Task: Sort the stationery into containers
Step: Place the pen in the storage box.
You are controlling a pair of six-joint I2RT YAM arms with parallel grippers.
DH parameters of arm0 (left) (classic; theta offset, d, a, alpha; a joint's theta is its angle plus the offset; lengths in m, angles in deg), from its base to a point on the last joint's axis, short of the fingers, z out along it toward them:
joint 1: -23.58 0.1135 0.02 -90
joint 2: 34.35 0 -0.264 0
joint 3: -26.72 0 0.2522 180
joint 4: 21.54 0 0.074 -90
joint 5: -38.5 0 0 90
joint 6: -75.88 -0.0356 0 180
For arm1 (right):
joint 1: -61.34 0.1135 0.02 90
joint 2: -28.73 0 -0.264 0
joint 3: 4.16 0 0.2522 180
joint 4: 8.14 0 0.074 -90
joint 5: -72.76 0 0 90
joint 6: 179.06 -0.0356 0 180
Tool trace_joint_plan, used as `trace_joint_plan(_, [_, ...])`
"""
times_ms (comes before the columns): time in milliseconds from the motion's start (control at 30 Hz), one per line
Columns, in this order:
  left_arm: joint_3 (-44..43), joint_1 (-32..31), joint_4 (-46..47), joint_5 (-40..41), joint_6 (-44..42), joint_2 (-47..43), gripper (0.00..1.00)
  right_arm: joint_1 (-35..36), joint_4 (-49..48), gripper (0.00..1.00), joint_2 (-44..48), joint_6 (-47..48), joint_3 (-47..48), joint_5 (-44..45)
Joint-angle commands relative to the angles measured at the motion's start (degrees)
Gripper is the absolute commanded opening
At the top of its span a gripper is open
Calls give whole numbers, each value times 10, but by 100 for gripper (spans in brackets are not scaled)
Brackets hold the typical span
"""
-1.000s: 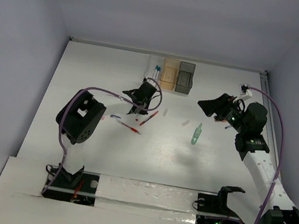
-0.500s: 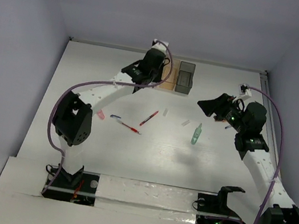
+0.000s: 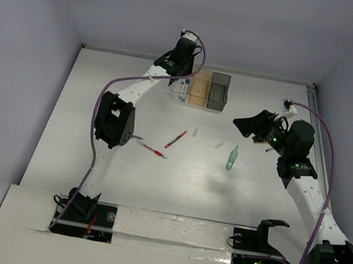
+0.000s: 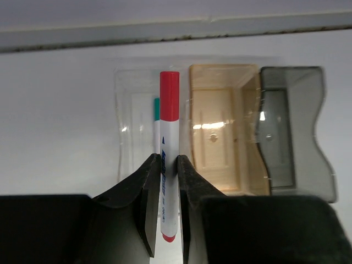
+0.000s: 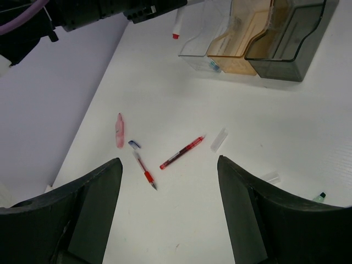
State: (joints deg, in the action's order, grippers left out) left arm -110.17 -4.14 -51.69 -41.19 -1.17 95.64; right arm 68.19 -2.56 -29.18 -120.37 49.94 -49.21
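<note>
My left gripper (image 4: 166, 165) is shut on a white marker with a red cap (image 4: 169, 104) and holds it above the clear bin (image 4: 132, 126), where a teal-capped pen (image 4: 156, 109) lies. The orange bin (image 4: 220, 126) and the dark grey bin (image 4: 291, 137) stand to its right. From above, the left gripper (image 3: 181, 73) hangs at the back over the bins. My right gripper (image 5: 168, 165) is open and empty, hovering well to the right of a red pen (image 5: 182, 152), a red-grip pen (image 5: 144, 171) and a pink piece (image 5: 119, 131). A pale green tube (image 3: 232, 157) lies on the table.
A blue cap (image 5: 134, 144) and two clear caps (image 5: 219, 139) (image 5: 270, 177) lie loose on the white table (image 3: 101, 91). The left arm's elbow (image 3: 114, 121) stands over the table's left half. Walls close off the back and the sides.
The left arm has swung from the middle of the table to the back, carrying the marker over the clear bin. The right arm has not moved.
</note>
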Motion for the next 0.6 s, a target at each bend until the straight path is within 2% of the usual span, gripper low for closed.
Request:
trace_joint_plan(0, [-28,14,3,-18,0,-9,0,5,-39,76,-8,-1,-1,-6])
trace_joint_plan(400, [-20,30,34,-41,-17,32,0,5,-43,76,-32,-1,1,-4])
trace_joint_plan(567, [-21,30,35,-49,-20,39,20,5,-43,77,-39,0,1,-4])
